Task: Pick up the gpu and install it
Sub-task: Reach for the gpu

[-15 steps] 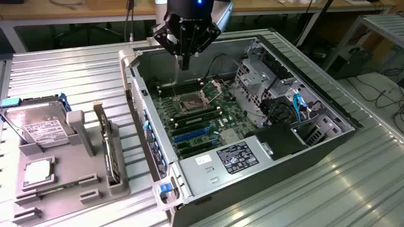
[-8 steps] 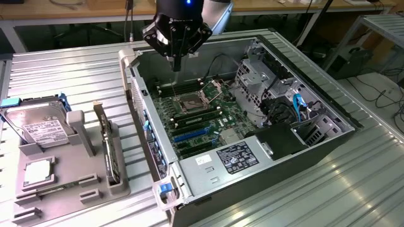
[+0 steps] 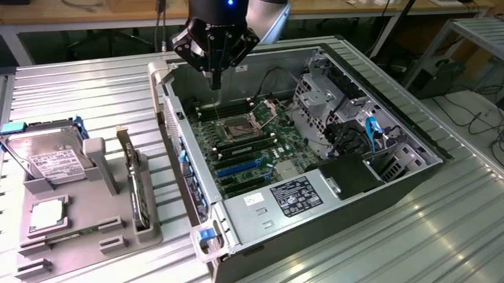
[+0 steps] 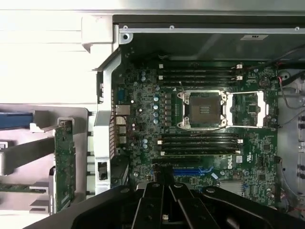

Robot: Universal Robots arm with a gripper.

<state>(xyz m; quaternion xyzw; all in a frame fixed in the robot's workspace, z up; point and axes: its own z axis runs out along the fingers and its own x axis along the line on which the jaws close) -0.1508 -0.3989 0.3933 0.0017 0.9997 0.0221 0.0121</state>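
The gpu (image 3: 138, 194) stands on edge in a grey holder (image 3: 87, 224) at the exterior view's left, beside the open computer case (image 3: 409, 147). From the wrist, the gpu (image 4: 64, 162) appears as a narrow green board edge outside the case wall. My gripper (image 3: 215, 81) hangs above the far end of the case, fingers pressed together and pointing down, holding nothing. In the wrist view the gripper (image 4: 163, 186) sits over the motherboard (image 4: 143, 109), near the blue expansion slot (image 4: 190, 170). The gpu is well apart from the gripper.
A silver hard drive (image 3: 47, 156) with a white label rests in the holder. Inside the case are the CPU socket (image 3: 236, 127), drive cages and cables (image 3: 346, 124) and the power supply (image 3: 295, 197). The corrugated metal table (image 3: 441, 236) surrounds everything.
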